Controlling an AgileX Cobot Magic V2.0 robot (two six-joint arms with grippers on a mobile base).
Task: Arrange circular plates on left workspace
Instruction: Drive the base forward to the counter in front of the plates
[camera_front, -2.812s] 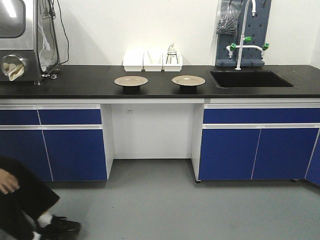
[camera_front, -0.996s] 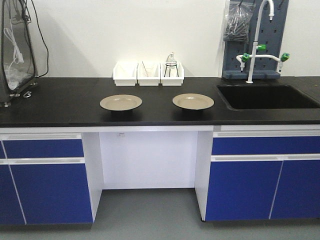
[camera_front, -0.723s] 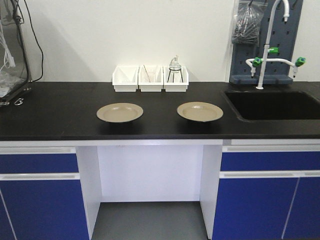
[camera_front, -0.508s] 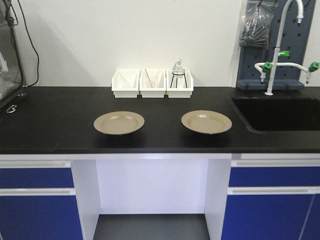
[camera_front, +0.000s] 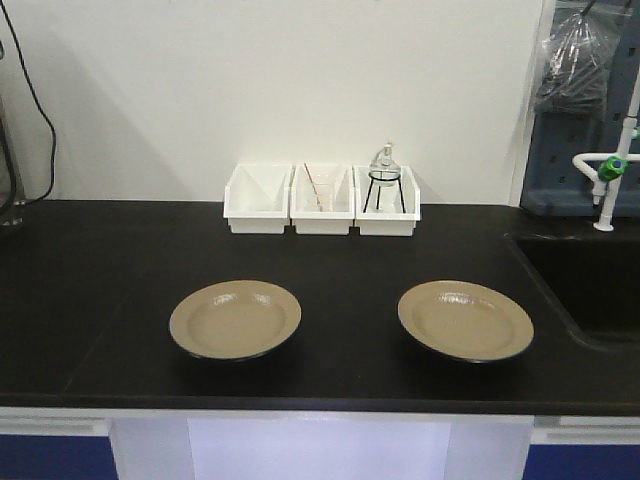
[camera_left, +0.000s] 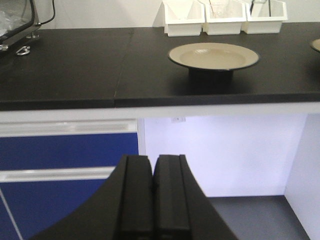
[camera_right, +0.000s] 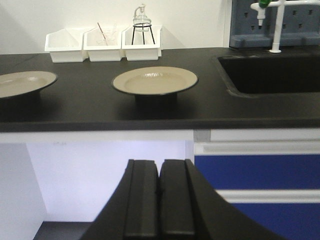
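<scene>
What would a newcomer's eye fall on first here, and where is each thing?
First come two tan plates on the black countertop: the left plate and the right plate, side by side and apart near the front edge. Behind them, against the wall, stands a row of three white bins, the rightmost holding a glass flask. In the wrist views, the left pincer and right pincer hang shut below counter level.

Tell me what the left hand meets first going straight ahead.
Likely the countertop at its white front edge, or the open recess under it: the left hand sits below counter level. The left plate lies higher. Depth is unclear.
</scene>
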